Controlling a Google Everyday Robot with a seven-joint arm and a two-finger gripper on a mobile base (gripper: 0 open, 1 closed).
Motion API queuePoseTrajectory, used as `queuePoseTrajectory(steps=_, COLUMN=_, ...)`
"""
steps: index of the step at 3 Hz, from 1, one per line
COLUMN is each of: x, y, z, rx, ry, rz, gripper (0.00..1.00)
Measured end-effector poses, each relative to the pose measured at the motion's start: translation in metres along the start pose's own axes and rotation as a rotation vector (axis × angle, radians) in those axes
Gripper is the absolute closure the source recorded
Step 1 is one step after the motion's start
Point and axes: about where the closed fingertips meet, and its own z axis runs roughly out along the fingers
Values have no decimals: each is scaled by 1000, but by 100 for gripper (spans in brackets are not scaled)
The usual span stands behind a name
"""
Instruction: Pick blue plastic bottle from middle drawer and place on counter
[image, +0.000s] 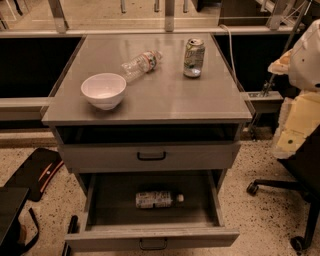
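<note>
your blue plastic bottle (156, 199) lies on its side in the open middle drawer (200, 236), white cap pointing right. the dark print on its pale label can't be read. on the counter (165, 102) a white bowl (103, 90) sits near the front left corner. a clear bottle (141, 63) with a red-and-white label lies toward the back edge, and a can (193, 58) stands near the back right corner, its lettering illegible. your gripper (283, 64) hangs beyond the right edge; it's open.
</note>
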Motion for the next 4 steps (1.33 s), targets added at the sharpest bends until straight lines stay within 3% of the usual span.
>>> queuePoseTrajectory(steps=1, x=0, y=0, z=0, rx=0, ry=0, rz=0, gripper=0)
queuePoseTrajectory(steps=2, x=2, y=2, z=19, rx=-21, ry=-39, rz=-8, gripper=0)
queuePoseTrajectory(steps=3, x=7, y=18, z=69, rx=-80, ry=-129, rz=-16, gripper=0)
queuePoseTrajectory(steps=4, x=10, y=52, z=139, rx=-132, ry=-235, rz=0, gripper=0)
